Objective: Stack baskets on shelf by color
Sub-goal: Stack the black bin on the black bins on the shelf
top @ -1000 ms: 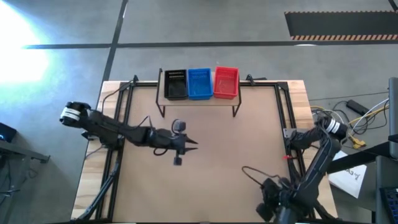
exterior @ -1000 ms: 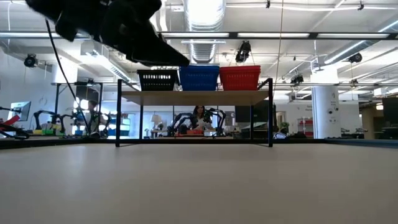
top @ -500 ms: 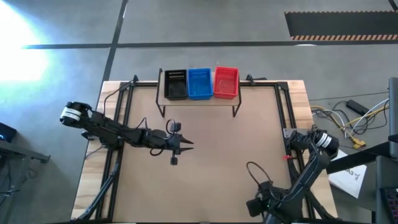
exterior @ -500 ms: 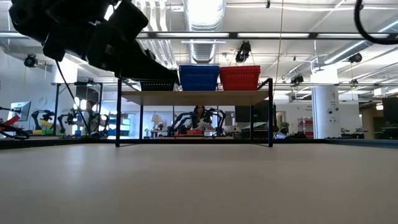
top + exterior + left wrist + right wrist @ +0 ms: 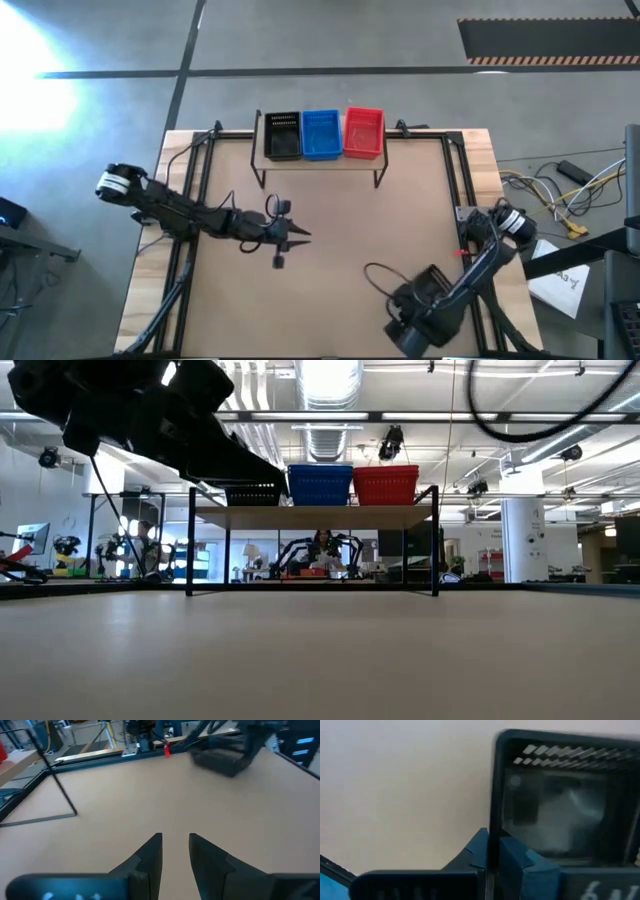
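High view: black basket (image 5: 402,322) is carried at the near right corner of the worktop (image 5: 340,215), in my right claw (image 5: 412,308). The shelf (image 5: 320,160) is well apart at the far edge, holding a black stack (image 5: 282,136), a blue stack (image 5: 320,134) and a red stack (image 5: 363,132). My left claw (image 5: 288,236) hangs over mid-worktop.
Low view: I see the shelf top (image 5: 310,515) with the black stack (image 5: 252,492) at its left end, which I judge is my target.
Left wrist view: left claw (image 5: 175,845) is narrowly parted and empty.
Right wrist view: right claw (image 5: 492,842) is pinching the basket's (image 5: 560,810) rim wall.
Step advice: I'd lift above the stack's height, cross diagonally clear of the left arm, square up, then nest straight down.
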